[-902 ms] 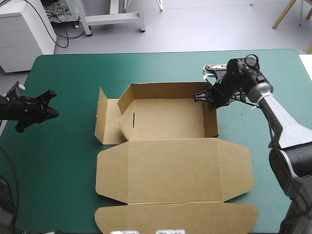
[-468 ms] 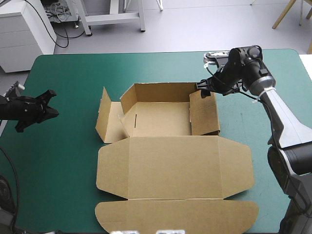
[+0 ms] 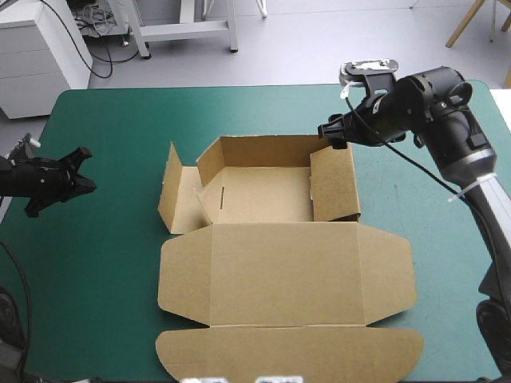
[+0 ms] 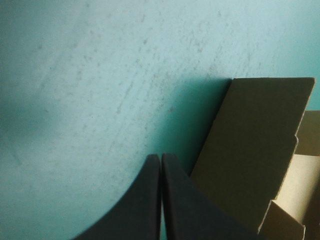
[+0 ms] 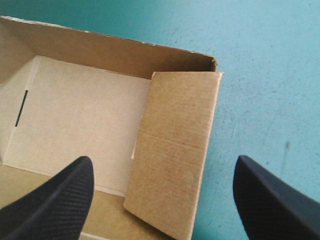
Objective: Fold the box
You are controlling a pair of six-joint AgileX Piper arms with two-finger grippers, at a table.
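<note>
The brown box (image 3: 263, 191) lies mid-table as an open tray, its lid (image 3: 287, 275) flat toward the near edge. The far wall stands. The right side wall (image 3: 334, 185) leans inward over the floor, and the left flap (image 3: 172, 189) stands out to the side. My right gripper (image 3: 331, 134) hovers open above the tray's far right corner. In the right wrist view its fingers (image 5: 60, 205) stand apart over that leaning wall (image 5: 175, 160), holding nothing. My left gripper (image 3: 84, 179) is shut near the left edge, its tip (image 4: 161, 156) well clear of the left flap (image 4: 250, 150).
The lid's end flap (image 3: 287, 355) reaches close to the table's near edge. Teal-green cover (image 3: 112, 255) shows wide between my left gripper and the box, and also to the right of the box (image 3: 423, 207).
My right gripper let go of the right side wall, opened and drew up and back toward the far right. The wall tipped inward over the tray. The left arm stayed still.
</note>
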